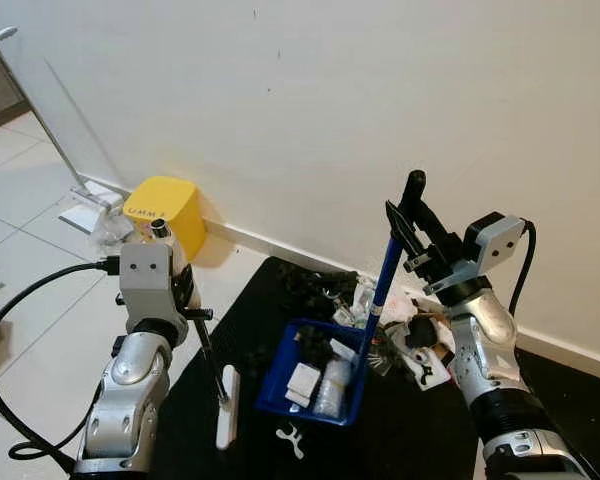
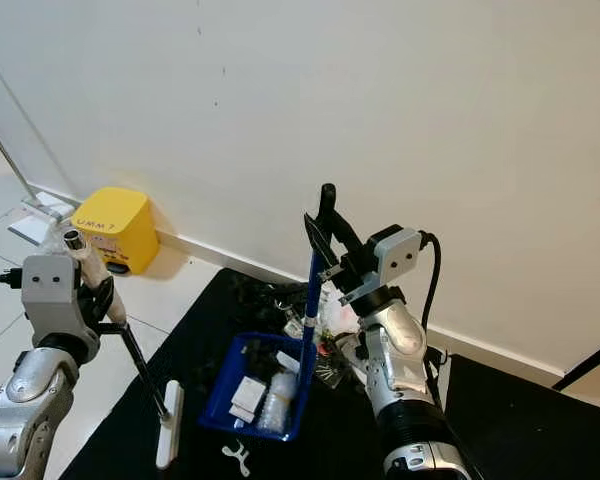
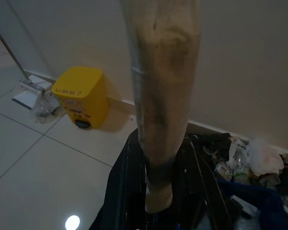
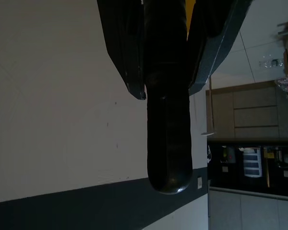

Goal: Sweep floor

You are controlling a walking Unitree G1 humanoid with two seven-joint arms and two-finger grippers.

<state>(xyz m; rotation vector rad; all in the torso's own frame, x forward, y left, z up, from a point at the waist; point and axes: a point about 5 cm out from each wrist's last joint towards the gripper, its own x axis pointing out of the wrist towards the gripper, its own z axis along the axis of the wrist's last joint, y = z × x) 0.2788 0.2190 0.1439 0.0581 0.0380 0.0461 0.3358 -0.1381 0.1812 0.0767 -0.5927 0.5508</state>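
A blue plastic long-handled dustpan (image 1: 315, 383), loaded with white scraps and a crushed bottle, rests on a black floor mat (image 1: 230, 330) near the wall, its blue pole clamped at the black top grip by the right gripper (image 1: 412, 222). The left gripper (image 2: 98, 290) holds a beige-handled broom (image 1: 226, 405), its white head on the mat just beside the pan. Both tools look light and stiff; high holds suit them. A yellow bin (image 1: 166, 214) stands by the skirting.

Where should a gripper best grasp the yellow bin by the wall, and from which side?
Probably the yellow bin is best taken across its two flat side walls, coming from the open floor side: the wall backs it, and its smooth rounded top shows no handle.
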